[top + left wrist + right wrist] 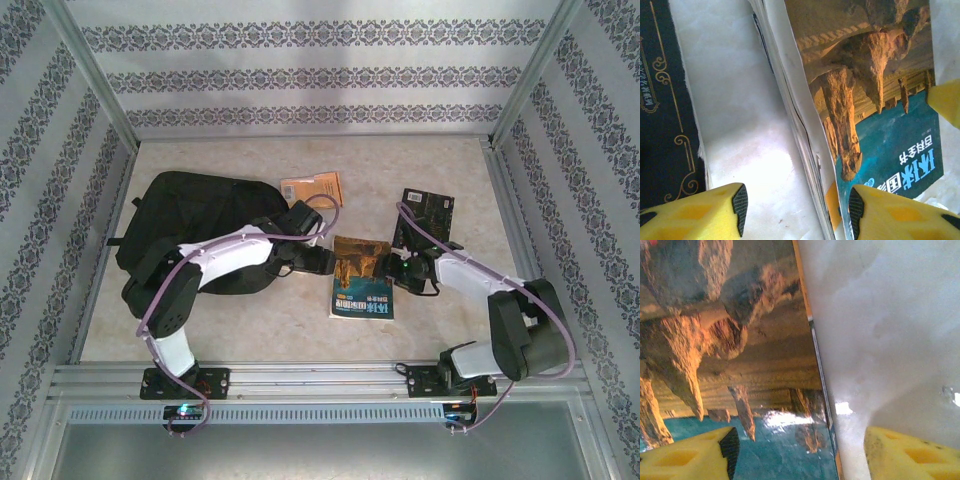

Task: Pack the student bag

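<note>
**Now: both pairs of fingers released at a book, bag off to the left**

At the far left of the surface (280,332), behind the left arm: the black bag (190,210), lying down, its near side partly hidden by that arm. In the middle: a book with a cave picture on its cover (362,282), flat, cover up. Beyond it, an orange book (312,187) near the bag's right side, and a dark book (425,212) with gold ornament further right, the two well apart.

At the cave book's left edge, the left fingers (710,212): released and spread, one over bare surface, the other over the cover, page edge between them, nothing grasped.

At the same book's right edge, the right fingers (690,457): likewise released, one over the cover, one over bare surface, edge between. Cannot tell whether either pair touches the book.
</note>
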`<state>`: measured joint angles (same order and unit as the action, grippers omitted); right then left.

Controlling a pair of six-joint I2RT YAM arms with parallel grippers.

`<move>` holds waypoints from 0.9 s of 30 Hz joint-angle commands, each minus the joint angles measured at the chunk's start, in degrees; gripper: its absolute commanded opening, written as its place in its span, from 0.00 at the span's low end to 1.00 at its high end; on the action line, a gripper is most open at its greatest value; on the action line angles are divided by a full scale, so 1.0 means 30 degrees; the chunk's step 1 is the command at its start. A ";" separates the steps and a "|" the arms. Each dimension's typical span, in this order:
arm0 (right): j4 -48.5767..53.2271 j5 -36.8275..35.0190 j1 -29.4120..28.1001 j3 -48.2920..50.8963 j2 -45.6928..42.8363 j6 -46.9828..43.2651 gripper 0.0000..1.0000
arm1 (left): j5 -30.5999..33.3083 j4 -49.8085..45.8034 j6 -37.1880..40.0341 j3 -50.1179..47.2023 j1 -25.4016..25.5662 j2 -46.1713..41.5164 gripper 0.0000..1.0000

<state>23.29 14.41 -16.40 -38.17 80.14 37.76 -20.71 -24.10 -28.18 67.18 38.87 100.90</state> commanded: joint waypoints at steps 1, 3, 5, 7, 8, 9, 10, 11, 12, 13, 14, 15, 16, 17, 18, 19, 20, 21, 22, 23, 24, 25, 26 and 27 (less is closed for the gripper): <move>-0.0935 0.0783 0.0317 -0.0485 0.0389 -0.0281 0.63 | -0.0401 0.0976 -0.0646 -0.0393 -0.0169 -0.0406 0.57; -0.1321 0.1308 0.0399 -0.0547 0.0722 -0.0195 0.60 | -0.1327 0.1916 -0.1343 -0.0746 -0.0155 -0.0015 0.57; -0.1591 0.1518 0.0418 -0.0598 0.1024 -0.0048 0.60 | -0.2351 0.3420 -0.2293 -0.1187 -0.0155 0.0462 0.57; -0.1699 0.1574 0.0422 -0.0633 0.1274 0.0010 0.60 | -0.2761 0.4382 -0.2976 -0.1467 -0.0074 0.1044 0.57; -0.1787 0.1632 0.0428 -0.0622 0.1399 -0.0017 0.59 | -0.2787 0.4608 -0.3066 -0.1474 -0.0039 0.1355 0.57; -0.1866 0.1783 0.0424 -0.0662 0.1525 -0.0060 0.59 | -0.2801 0.4796 -0.3164 -0.1445 0.0019 0.1622 0.57; -0.1932 0.1989 0.0416 -0.0662 0.1632 -0.0102 0.59 | -0.2858 0.4978 -0.3219 -0.1444 0.0066 0.1860 0.57; -0.2031 0.2225 0.0417 -0.0679 0.1696 -0.0116 0.58 | -0.2930 0.5126 -0.3298 -0.1427 0.0079 0.2065 0.57; -0.2215 0.2551 0.0411 -0.0617 0.1664 -0.0091 0.57 | -0.2973 0.5230 -0.3336 -0.1403 0.0113 0.2245 0.57; -0.2389 0.2821 0.0388 -0.0528 0.1586 -0.0056 0.55 | -0.2969 0.5299 -0.3406 -0.1389 0.0109 0.2375 0.56; -0.2601 0.3076 0.0366 -0.0411 0.1455 -0.0019 0.54 | -0.2856 0.5273 -0.3371 -0.1387 0.0109 0.2496 0.55; -0.2739 0.3236 0.0303 -0.0318 0.1265 -0.0018 0.52 | -0.2741 0.5249 -0.3303 -0.1386 0.0102 0.2572 0.54; -0.2826 0.3342 0.0237 -0.0234 0.1080 -0.0018 0.50 | -0.2712 0.5226 -0.3259 -0.1379 0.0109 0.2615 0.52; -0.2955 0.3534 0.0212 -0.0148 0.0887 -0.0043 0.47 | -0.2669 0.5179 -0.3179 -0.1358 0.0109 0.2710 0.50; -0.3152 0.3831 0.0187 -0.0040 0.0775 -0.0030 0.46 | -0.2597 0.5101 -0.3076 -0.1357 0.0105 0.2754 0.48; -0.3319 0.4163 0.0192 0.0030 0.0695 -0.0004 0.45 | -0.2535 0.5073 -0.3015 -0.1377 0.0109 0.2799 0.45; -0.3525 0.4596 0.0145 0.0082 0.0745 0.0042 0.44 | -0.2487 0.5048 -0.2947 -0.1408 0.0109 0.2811 0.42; -0.3670 0.4990 0.0143 0.0097 0.0860 0.0142 0.44 | -0.2454 0.4996 -0.2855 -0.1408 0.0109 0.2862 0.40; -0.3772 0.5259 0.0147 0.0069 0.0961 0.0234 0.44 | -0.2442 0.4958 -0.2824 -0.1412 0.0109 0.2888 0.37; -0.4022 0.5594 0.0178 0.0116 0.1028 0.0367 0.44 | -0.2372 0.4882 -0.2712 -0.1412 0.0109 0.2910 0.34; -0.4322 0.5903 0.0173 0.0170 0.1060 0.0522 0.44 | -0.2341 0.4846 -0.2676 -0.1441 0.0109 0.2950 0.32; -0.4417 0.6079 0.0203 0.0200 0.1029 0.0598 0.44 | -0.2283 0.4828 -0.2634 -0.1463 0.0109 0.2950 0.31; -0.4685 0.6318 0.0214 0.0271 0.0950 0.0801 0.44 | -0.2242 0.4757 -0.2588 -0.1486 0.0109 0.2943 0.28; -0.5149 0.6751 0.0224 0.0395 0.0865 0.1058 0.44 | -0.2179 0.4697 -0.2496 -0.1529 0.0109 0.2944 0.26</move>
<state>13.89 25.21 -15.09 -37.78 83.59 38.68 -26.81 -11.51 -37.36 63.20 38.87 108.66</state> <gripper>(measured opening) 0.438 0.275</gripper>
